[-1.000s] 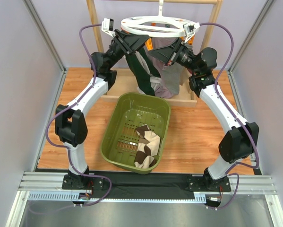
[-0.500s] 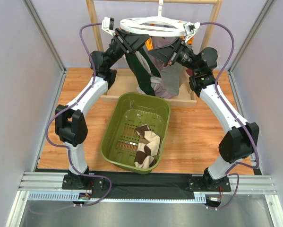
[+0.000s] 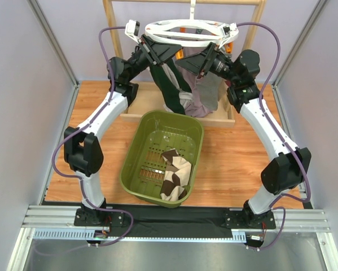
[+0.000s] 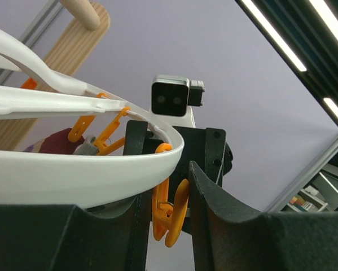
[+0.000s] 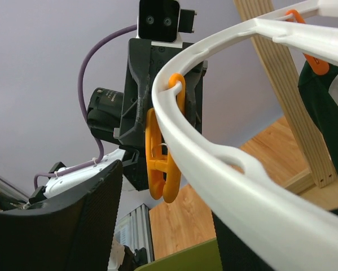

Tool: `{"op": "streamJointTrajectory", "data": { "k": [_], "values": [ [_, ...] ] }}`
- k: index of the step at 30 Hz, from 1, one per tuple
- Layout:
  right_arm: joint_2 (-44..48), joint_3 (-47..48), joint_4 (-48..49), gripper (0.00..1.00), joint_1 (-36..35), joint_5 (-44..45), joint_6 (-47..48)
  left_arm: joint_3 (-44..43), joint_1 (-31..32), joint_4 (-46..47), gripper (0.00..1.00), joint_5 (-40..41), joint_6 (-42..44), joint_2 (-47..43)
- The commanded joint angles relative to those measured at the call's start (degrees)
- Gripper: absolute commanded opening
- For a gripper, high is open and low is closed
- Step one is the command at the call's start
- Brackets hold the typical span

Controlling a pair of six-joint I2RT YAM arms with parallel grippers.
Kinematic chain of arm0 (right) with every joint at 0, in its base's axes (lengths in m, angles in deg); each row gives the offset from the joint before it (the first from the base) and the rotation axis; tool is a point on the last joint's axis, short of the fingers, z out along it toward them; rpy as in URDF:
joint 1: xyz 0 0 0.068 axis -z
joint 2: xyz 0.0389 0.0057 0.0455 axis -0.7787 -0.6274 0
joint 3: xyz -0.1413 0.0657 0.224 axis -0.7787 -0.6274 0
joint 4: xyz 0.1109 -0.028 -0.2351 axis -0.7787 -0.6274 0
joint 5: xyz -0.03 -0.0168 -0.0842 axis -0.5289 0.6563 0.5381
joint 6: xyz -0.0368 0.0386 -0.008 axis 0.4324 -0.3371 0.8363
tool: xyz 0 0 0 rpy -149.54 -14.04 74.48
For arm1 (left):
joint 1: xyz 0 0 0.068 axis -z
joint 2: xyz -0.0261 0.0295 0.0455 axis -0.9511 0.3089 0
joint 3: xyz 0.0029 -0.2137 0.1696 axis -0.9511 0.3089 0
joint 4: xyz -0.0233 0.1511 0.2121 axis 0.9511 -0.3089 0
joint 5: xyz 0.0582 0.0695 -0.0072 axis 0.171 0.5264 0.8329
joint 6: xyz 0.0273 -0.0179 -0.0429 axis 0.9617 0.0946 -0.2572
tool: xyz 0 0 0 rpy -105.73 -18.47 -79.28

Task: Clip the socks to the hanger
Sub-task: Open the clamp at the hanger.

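Grey walls are enclosing a wooden counter (image 3: 236, 152), with a pale wooden rack (image 3: 258, 22) standing at its far edge. The hanger (image 4: 101, 175) is hanging from that rack at 12 o'clock, high above the arm bases. One orange clip (image 4: 170, 217) is dangling from the ring's rim with its long axis straight down. It is sitting right between the left fingers (image 4: 169, 197), which are pinching it from both sides. No sock is showing in that clip in the left wrist view.

The right fingers (image 5: 174, 217) are facing the clip from the ring's 3 o'clock side. They are spread wide and carrying nothing, and the rim is crossing in front of them.

Below the ring, a dark green sock (image 3: 171, 90) and a lilac-grey sock (image 3: 205, 90) are hanging side by side.

An argyle sock (image 3: 177, 172) is lying loose in the green basket (image 3: 132, 152) at 6 o'clock from the hanger, well apart from both sets of fingers. It is running roughly from 12 to 6 in the basket's right half. That probably favours the free right arm for fetching it.

The hanging socks and the rim are crowding the path up to the clip.
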Motion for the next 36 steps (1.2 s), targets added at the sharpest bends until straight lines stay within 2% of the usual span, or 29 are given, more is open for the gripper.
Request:
{"op": "streamJointTrajectory", "data": {
  "k": [1, 4, 7, 8, 12, 17, 23, 28, 30, 33, 36],
  "values": [
    [-0.5, 2.9, -2.0, 0.59, -0.3, 0.3, 1.1, 0.0, 0.4, -1.9, 0.0, -2.8, 4.0, -4.4],
    [-0.8, 3.3, -1.3, 0.53, -0.2, 0.2, 0.1, 0.1, 0.4, -3.8, 0.0, -3.0, 5.7, -5.2],
    [-1.2, 3.4, -0.7, 0.56, -0.3, 0.2, -1.1, 0.2, 0.4, -4.5, 0.0, -3.0, 6.1, -5.3],
    [-1.1, 3.2, -0.9, 0.61, -0.3, 0.1, -1.0, 0.2, 0.5, -5.0, 0.0, -2.9, 6.2, -5.4],
    [0.8, 1.3, -2.6, 0.71, -0.3, 0.5, 1.4, 0.8, 0.5, -9.7, 0.0, -2.5, 8.7, -7.0],
    [4.7, 0.0, -13.3, 0.89, -0.3, 4.1, 9.8, 0.6, 0.6, -20.4, 0.0, -2.3, 17.0, -9.9],
    [5.2, 5.6, -27.1, 0.88, -1.6, 7.3, 20.4, -1.5, 1.0, -30.8, 0.0, -0.5, 23.6, -11.2],
    [7.3, 8.0, -40.1, 0.88, -5.7, 14.9, 31.9, -3.2, 1.3, -39.4, 0.0, 1.3, 29.3, -12.0],
    [10.9, 5.5, -43.1, 0.88, -7.4, 18.9, 33.7, -3.2, 1.3, -40.3, 0.0, 1.1, 30.4, -11.9],
    [17.2, -2.2, -42.7, 0.89, -8.3, 21.8, 36.3, -2.6, 1.3, -40.8, 0.0, 0.5, 31.5, -11.6],
    [19.7, -2.1, -43.6, 0.93, -7.8, 25.8, 39.2, -2.7, 1.3, -41.5, 0.0, 0.7, 32.3, -11.4]
  ]
}}
